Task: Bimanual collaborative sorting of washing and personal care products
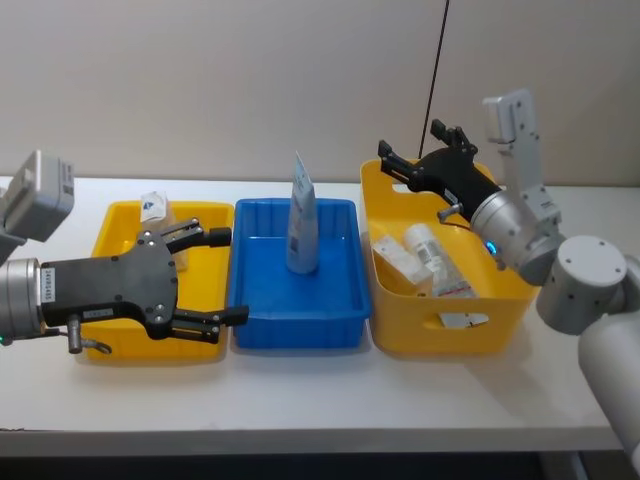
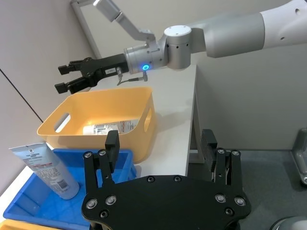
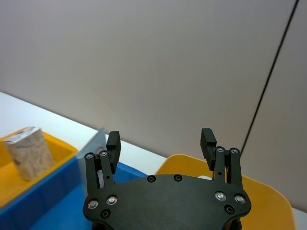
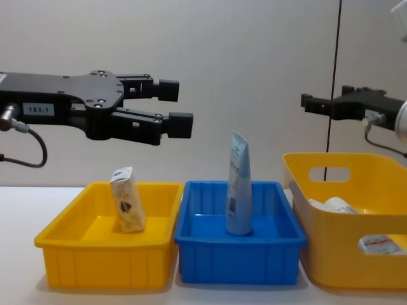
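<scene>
White table [image 1: 300,400] carries three bins in a row before a plain grey wall [image 1: 250,80]. Low yellow tray [image 4: 70,244] on the robot's left: small beige pack [image 4: 127,208] standing slightly tilted near its back. Blue tray [image 4: 238,251] in the middle: one light-blue-and-white squeeze tube [image 4: 238,194] upright on its cap. Tall yellow basket [image 1: 400,330] on the right: tubes and packs [image 1: 425,262] lying jumbled inside. Left gripper [image 1: 225,277] hangs above the low yellow tray's right side, jaws wide, empty. Right gripper [image 1: 395,160] hovers over the basket's back rim, jaws apart, empty. Thin dark seam [image 4: 335,82] runs down the wall behind.
</scene>
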Motion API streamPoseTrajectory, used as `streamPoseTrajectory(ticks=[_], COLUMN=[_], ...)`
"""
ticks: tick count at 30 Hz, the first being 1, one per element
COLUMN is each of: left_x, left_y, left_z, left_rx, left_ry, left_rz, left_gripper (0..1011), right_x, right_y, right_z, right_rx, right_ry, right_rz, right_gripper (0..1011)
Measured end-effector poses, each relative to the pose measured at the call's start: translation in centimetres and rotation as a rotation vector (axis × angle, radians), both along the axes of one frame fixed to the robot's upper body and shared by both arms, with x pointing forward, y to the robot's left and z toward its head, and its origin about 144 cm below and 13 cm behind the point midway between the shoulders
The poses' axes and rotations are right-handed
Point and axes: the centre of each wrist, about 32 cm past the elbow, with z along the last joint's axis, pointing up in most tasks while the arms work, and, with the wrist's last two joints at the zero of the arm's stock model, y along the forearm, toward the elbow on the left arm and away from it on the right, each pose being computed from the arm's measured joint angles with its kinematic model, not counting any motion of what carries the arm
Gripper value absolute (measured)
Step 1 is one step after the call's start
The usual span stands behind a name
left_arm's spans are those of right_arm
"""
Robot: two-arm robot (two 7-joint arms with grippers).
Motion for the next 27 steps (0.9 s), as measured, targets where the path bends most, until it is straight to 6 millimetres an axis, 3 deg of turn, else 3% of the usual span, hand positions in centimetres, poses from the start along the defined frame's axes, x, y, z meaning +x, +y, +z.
streamPoseTrajectory(ticks=[27], left_x=[0.0], left_y=[0.0], left_z=[0.0], left_rx=[0.000], left_ry=[0.000], left_rz=[0.000], left_gripper=[1001], right_x=[-7.2], right_y=[-0.8], right_z=[1.7], right_rx=[0.005], right_ry=[0.034], right_rz=[0.366], right_gripper=[1002])
